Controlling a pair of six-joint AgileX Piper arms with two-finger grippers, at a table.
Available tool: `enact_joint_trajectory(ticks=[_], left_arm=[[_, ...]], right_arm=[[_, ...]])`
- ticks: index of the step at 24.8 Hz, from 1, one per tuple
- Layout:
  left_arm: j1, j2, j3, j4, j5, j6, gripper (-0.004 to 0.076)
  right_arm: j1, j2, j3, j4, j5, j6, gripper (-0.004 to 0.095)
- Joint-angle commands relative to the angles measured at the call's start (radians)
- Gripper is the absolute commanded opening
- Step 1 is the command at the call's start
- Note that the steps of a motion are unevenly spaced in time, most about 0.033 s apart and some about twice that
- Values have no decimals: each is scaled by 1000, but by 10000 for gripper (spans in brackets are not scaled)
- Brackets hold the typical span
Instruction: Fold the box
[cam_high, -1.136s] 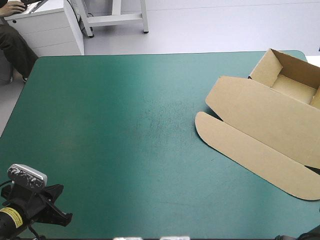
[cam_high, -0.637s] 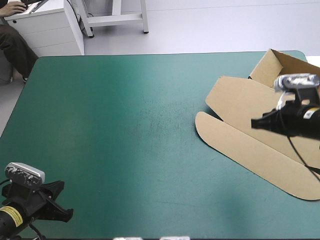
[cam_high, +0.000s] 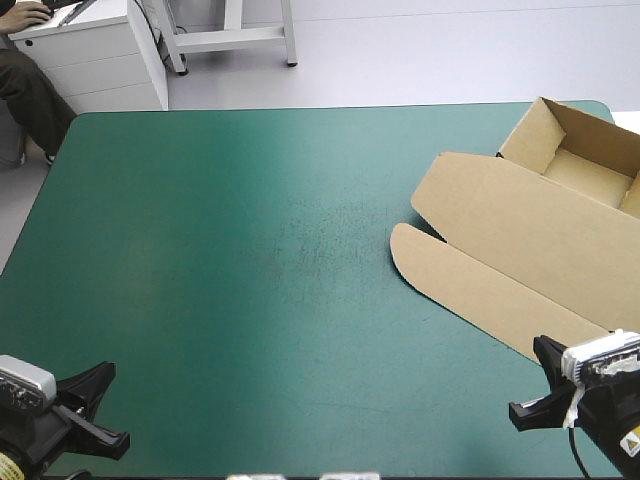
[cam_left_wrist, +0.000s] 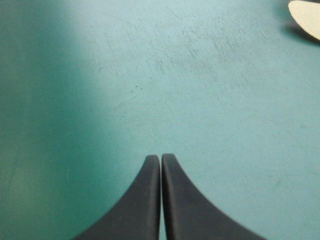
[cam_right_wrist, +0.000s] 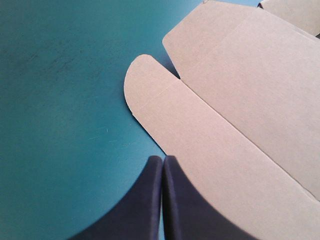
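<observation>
The brown box (cam_high: 520, 235) lies at the table's right side as an open tray (cam_high: 588, 165) with raised walls at the far right corner. Its lid lies flat, and a long rounded flap (cam_high: 470, 290) points toward the middle. In the right wrist view the flap (cam_right_wrist: 200, 150) lies just ahead of and beside my right gripper (cam_right_wrist: 162, 159), which is shut with nothing in it. In the high view this right gripper (cam_high: 530, 385) sits at the near right, by the flap's near end. My left gripper (cam_left_wrist: 160, 157) is shut and empty over bare cover at the near left corner (cam_high: 95, 410).
The teal-green cover (cam_high: 250, 250) stretches from the box to the left edge. The tray stands against the table's far right corner and right edge. A white cabinet (cam_high: 95, 50) stands beyond the far left corner.
The right gripper was out of view at first, then hung over the box's lid. It now sits at the near right edge. The left gripper turned a little but stayed near the near left corner.
</observation>
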Motion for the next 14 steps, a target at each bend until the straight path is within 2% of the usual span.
enact_joint_trajectory(ticks=[1, 7, 10, 11, 14], left_arm=[[-5, -56, 19, 30, -115, 26, -10], [-5, -119, 106, 36, -160, 36, -10], [-5, -153, 122, 36, -174, 36, -10], [-5, -173, 124, 47, -180, 37, -10], [-5, -209, 144, 63, -220, 39, -10]], right_arm=[[6, -74, 10, -5, -99, 5, -15], [6, -220, 89, -12, -207, 33, -14], [6, -291, 128, -91, -218, 109, -14], [6, -333, 152, -161, -218, 147, -14], [6, -354, 192, -237, -177, 217, -14]])
